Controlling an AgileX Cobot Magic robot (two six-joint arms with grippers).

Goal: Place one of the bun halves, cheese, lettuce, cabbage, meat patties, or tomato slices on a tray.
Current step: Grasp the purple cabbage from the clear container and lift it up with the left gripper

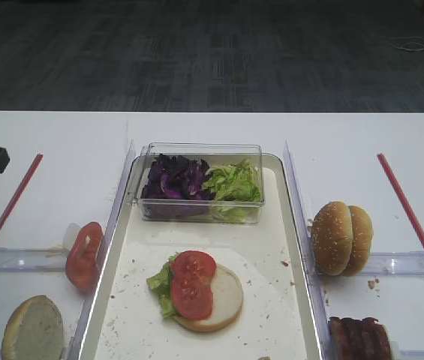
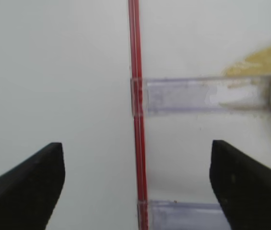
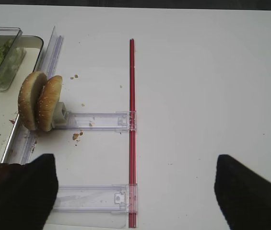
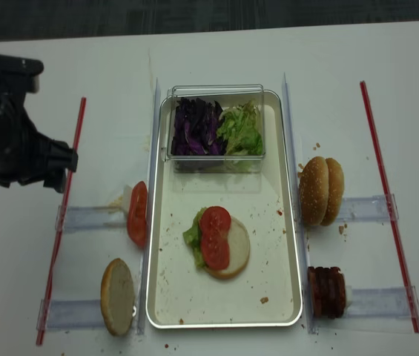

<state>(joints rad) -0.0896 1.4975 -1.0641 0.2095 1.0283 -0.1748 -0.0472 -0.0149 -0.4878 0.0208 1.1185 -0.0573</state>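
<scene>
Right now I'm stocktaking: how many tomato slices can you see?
At least 3: two overlapping on the bun in the tray, at and; one upright left of the tray, maybe hiding more behind it.

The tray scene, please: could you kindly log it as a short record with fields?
tray: holds a clear box and a started burger
clear box: purple cabbage left, lettuce right
burger: bun half, green leaf, two tomato slices on top
left of tray: standing tomato slices, bun half
right of tray: sesame buns, meat patties
left pincer: open, empty
right pincer: open, empty
</scene>
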